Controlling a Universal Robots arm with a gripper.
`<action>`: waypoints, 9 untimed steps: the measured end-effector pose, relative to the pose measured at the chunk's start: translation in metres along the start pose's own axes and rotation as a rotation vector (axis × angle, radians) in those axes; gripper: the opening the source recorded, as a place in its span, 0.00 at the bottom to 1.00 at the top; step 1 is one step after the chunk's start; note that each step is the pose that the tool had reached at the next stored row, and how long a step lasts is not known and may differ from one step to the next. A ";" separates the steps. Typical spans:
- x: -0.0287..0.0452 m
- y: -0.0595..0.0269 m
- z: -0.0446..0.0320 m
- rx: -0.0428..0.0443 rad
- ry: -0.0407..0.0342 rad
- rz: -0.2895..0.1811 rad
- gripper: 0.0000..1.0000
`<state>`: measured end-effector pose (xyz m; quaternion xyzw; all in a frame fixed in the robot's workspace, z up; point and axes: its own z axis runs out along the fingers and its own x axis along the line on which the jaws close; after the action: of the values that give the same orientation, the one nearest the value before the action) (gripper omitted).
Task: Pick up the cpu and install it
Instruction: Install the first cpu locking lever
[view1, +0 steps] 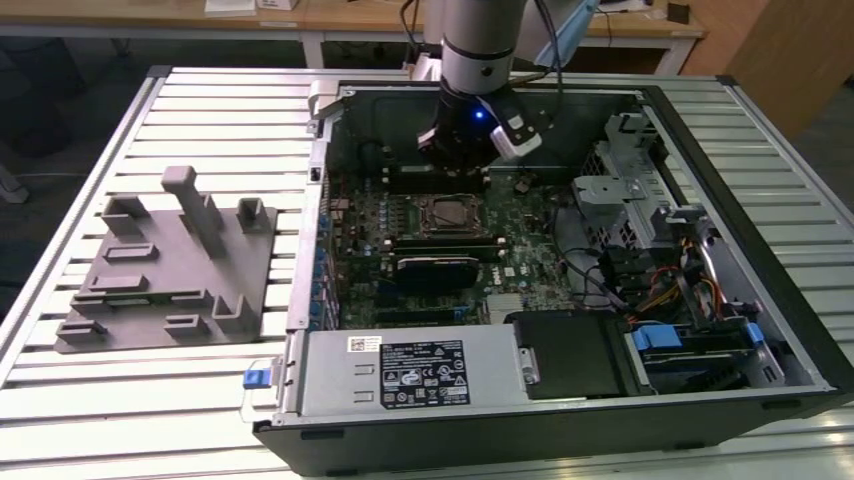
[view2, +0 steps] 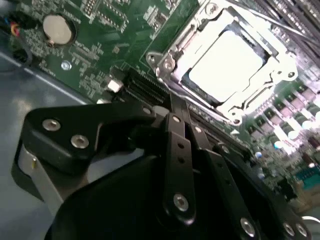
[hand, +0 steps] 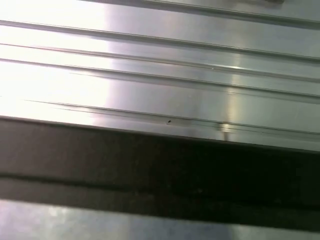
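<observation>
I see the cpu (view2: 227, 60) already lying in the socket frame (view2: 170, 47), the gripper (view1: 461, 160) just above, shut and empty; any descent risks scraping it askew and bending pins.

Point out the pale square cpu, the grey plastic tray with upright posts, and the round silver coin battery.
pale square cpu (view2: 226, 64), second wrist view, middle of its metal top, in the socket frame.
grey plastic tray with upright posts (view1: 140, 295), exterior view, flat base.
round silver coin battery (view2: 57, 28), second wrist view, centre of its face.
</observation>
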<state>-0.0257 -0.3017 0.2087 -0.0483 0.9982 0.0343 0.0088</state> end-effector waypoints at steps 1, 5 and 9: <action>0.0000 0.0000 -0.0008 0.0000 0.0001 0.000 0.11; 0.0003 -0.0030 -0.0010 0.0000 0.0003 0.000 0.11; 0.0005 -0.0051 -0.0010 -0.0001 0.0001 0.000 0.11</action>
<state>-0.0257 -0.3069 0.2094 -0.0483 0.9982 0.0344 0.0087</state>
